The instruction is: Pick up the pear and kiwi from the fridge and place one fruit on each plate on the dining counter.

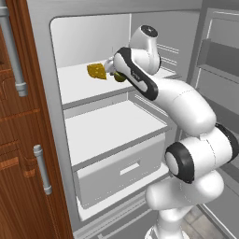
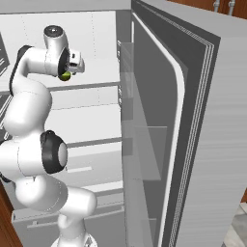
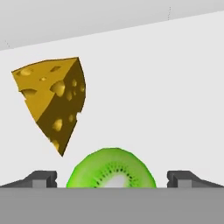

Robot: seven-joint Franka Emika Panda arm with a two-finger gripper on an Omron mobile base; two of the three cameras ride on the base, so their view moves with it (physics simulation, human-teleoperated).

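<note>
Hand view first, sweeping left to right: the left fingertip (image 3: 43, 178) pokes up at the bottom edge, then the kiwi (image 3: 111, 168), its bright green cut face with a pale centre turned toward the camera, then the right fingertip on the far side. The jaws are spread wide, released, gripping nothing. The kiwi sits squarely between them, a clear gap on either side, touching neither finger. Up and to the left of the jaws, beyond the left fingertip, lies the cheese wedge (image 3: 52, 98), orange-yellow and full of holes, apart from the kiwi and outside the jaws' span. Both rest on the white shelf (image 3: 175, 96) of the fridge (image 1: 46, 93).

Over to the left base view: the wooden cabinet (image 1: 18, 154) stands at the far left, then the fridge's open white interior, the cheese wedge on the upper shelf, and just right of it the gripper (image 1: 112, 70) with the kiwi showing as a dark green lump right at its tip. The arm rises from the lower right, folds back at the elbow and reaches leftward into the upper shelf, wrist level with the fruit.

Right base view: the arm climbs from the lower left, the hand pointing into the fridge with a spot of green at its underside; the open fridge door (image 2: 193, 144) stands to the right.
</note>
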